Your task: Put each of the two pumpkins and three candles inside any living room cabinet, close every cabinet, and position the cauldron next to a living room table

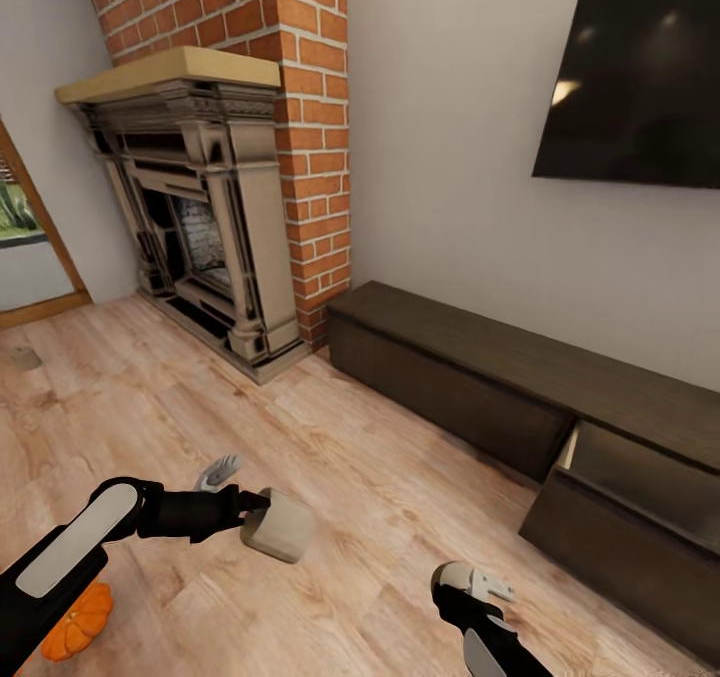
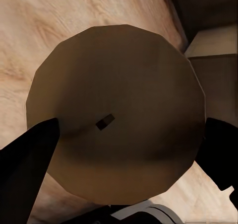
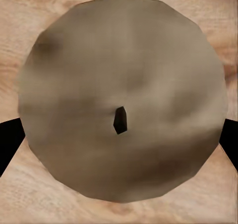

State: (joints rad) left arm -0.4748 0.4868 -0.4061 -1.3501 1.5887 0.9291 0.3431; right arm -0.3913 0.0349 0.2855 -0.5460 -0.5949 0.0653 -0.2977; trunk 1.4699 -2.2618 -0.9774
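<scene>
The left hand (image 1: 262,519) grips a beige candle (image 1: 279,525) above the floor (image 1: 350,477). The right hand (image 3: 119,134) holds another candle (image 3: 121,97). The cabinet (image 1: 470,367) stands far right, one panel open.

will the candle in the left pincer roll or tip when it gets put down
Laid sideways it would probably roll: the candle is a short round cylinder. Set on its flat end it should stand steadily, since it looks wide for its height. It seems rigid, showing no visible squash in the left pincer.

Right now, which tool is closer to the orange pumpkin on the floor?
Left. The left tool hangs just up and right of the pumpkin, holding a candle. The right tool is far across the floor.
</scene>
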